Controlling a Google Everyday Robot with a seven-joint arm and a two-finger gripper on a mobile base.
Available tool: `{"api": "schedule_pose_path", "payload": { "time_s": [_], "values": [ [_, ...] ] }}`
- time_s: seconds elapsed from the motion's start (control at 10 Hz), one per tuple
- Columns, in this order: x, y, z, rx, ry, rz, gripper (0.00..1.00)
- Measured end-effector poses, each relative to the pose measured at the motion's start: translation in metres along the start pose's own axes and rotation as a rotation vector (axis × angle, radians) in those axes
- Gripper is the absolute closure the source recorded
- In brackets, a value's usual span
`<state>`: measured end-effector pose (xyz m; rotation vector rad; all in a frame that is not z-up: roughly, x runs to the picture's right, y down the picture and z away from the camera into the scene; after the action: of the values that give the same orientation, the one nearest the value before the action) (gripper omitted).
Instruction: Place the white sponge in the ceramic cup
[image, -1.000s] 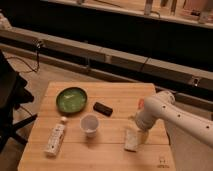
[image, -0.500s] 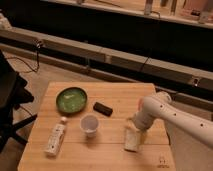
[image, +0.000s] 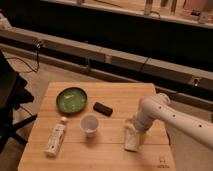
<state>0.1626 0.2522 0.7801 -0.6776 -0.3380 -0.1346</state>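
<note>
Gripper sits at the sponge, seemingly the grasp step; it is open. The next move calls for lowering and closing on the sponge.

Matt wooden table beneath gripper

The table is viewed obliquely from above its near side, fairly close; the pincer is seen right of centre.
</note>
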Motion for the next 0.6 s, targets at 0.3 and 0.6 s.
{"api": "schedule_pose_path", "payload": {
  "time_s": [0.3,0.6],
  "values": [
    [0.001,0.005,0.009,0.019,0.001,0.039,0.20],
    [0.002,0.010,0.023,0.007,-0.017,0.052,0.20]
  ]
}}
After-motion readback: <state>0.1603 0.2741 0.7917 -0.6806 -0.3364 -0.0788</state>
